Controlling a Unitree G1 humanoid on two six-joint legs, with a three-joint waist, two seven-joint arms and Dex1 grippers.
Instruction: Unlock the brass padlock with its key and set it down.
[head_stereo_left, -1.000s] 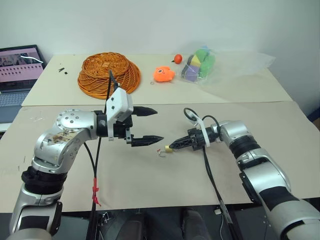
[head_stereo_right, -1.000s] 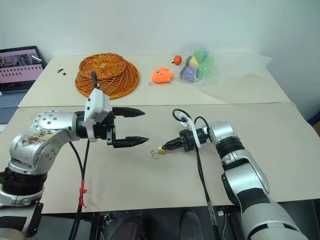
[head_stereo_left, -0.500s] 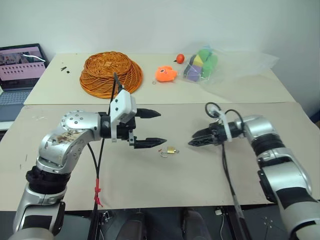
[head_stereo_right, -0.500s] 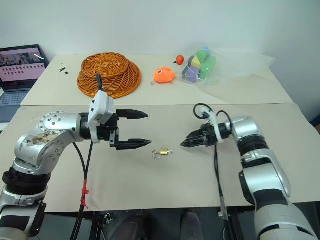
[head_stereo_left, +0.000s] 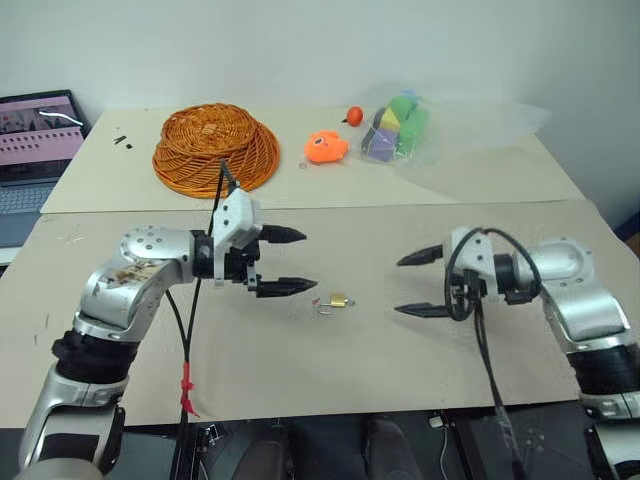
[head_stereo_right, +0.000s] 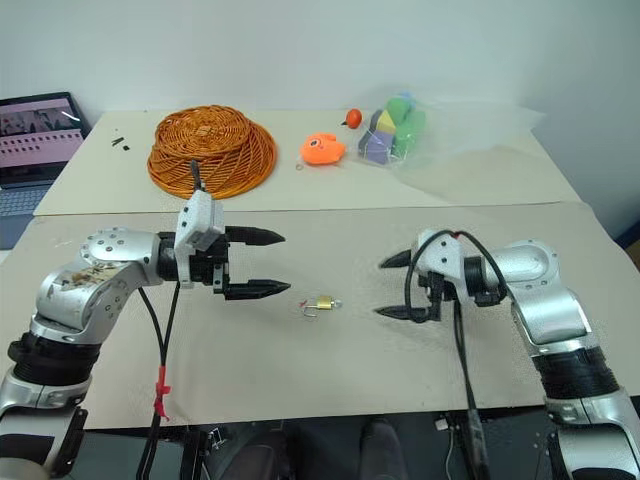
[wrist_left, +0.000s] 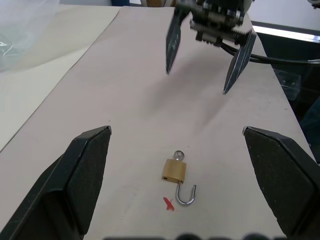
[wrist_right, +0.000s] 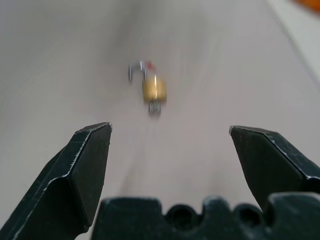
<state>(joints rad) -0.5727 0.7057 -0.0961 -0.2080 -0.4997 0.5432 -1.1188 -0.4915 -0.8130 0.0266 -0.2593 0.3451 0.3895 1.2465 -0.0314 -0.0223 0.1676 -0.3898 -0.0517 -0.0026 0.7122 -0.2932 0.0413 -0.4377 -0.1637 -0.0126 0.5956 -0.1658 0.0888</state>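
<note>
Bench (head_stereo_left: 300, 400): a pale brown surface with a seam across it at mid-depth; it carries everything below.
Basket (head_stereo_left: 216, 148): orange wicker, turned upside down, at about 10 o'clock from the padlock on the far half of the bench.
Laptop (head_stereo_left: 35, 140): lid up and screen lit, at the far left edge, around 9 o'clock from the basket.
Plastic bag (head_stereo_left: 460, 130): clear, at 1 o'clock from the padlock, with green, purple and yellow blocks (head_stereo_left: 396, 126) in its near end.
Left fingers (head_stereo_left: 288, 261): released and spread wide, pointing toward 3 o'clock; they stand just beside the padlock on its 9 o'clock side, apart from it and holding nothing.
Right fingers (head_stereo_left: 420, 283): released and spread wide, pointing toward 9 o'clock; they hang near the padlock on its 3 o'clock side, clear of it and holding nothing.
Orange toy (head_stereo_left: 326, 148): round, at 12 o'clock from the padlock, between basket and bag.
Small ball (head_stereo_left: 354, 116): orange-red, just beyond the toy toward 1 o'clock.
Padlock (head_stereo_left: 338, 300): brass, lying flat on the near half of the bench between the two sets of fingers; in the left wrist view its shackle (wrist_left: 187, 195) is swung open and a key (wrist_left: 179, 155) sits in the other end of the body.
Red mark (wrist_left: 168, 203): a tiny fleck on the bench just beside the shackle.
</note>
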